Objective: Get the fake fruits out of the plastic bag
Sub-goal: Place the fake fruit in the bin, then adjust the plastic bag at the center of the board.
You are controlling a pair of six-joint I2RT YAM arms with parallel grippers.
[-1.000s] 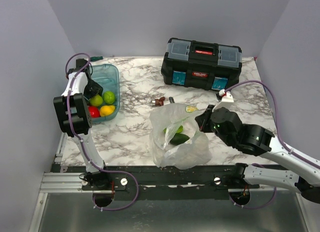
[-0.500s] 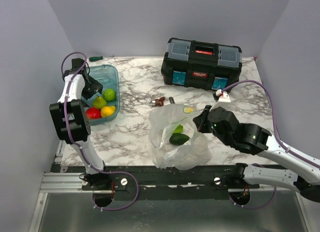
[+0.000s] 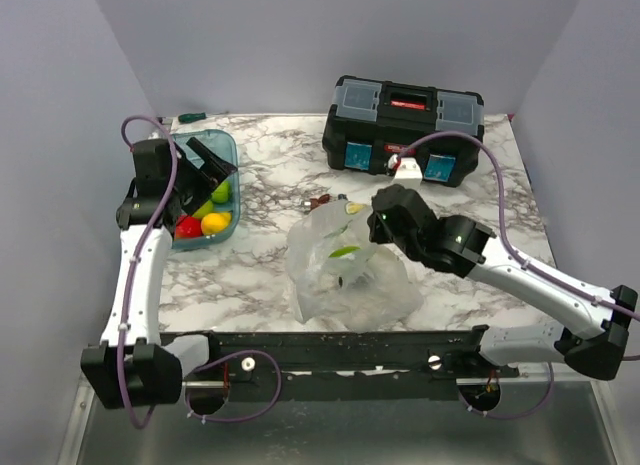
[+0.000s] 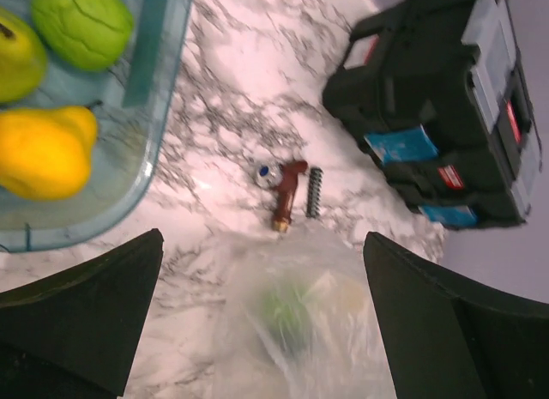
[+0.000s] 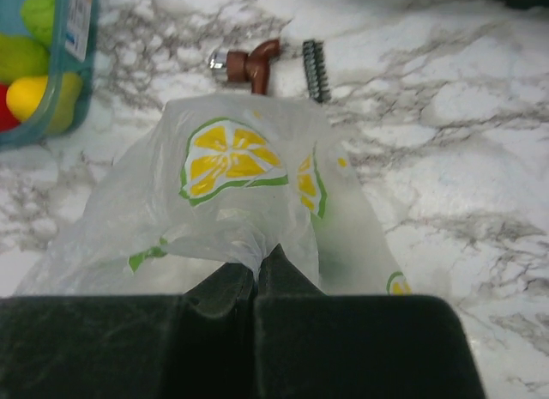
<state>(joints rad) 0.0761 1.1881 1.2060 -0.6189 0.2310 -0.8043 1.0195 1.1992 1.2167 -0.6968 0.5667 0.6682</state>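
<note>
- The right fingers (image 5: 214,305) are closed tight together, pinching a gathered fold of the plastic bag (image 5: 232,202) between their tips.
- The pinch sits on the bag's far side, below a printed lemon-slice label.
- The left fingers (image 4: 86,305) are spread wide with nothing between them.
- In the top view I see the left fingers hanging above the teal tub (image 3: 233,185) at the left edge of the surface (image 3: 270,185), not touching the fruit in it.
- The bag lies crumpled on the surface at centre front, between the two arms and well apart from the tub.
- Through the film I make out a lime-green fruit (image 3: 345,252). A darker patch lies just below it, possibly a second piece, but the plastic blurs it too much to tell.
- Four fruits lie in the tub: a red fruit (image 3: 188,226), a yellow fruit (image 3: 213,223) just beside it, a green fruit (image 3: 221,192) further back, and a yellow-green fruit (image 4: 13,51) between them.
- A brown fitting (image 5: 253,64) and a black spring (image 5: 316,69) lie on the surface just beyond the bag's far edge, side by side and clear of the bag.
- A black toolbox (image 3: 405,125) stands shut at the far side of the surface, well apart from the bag.
</note>
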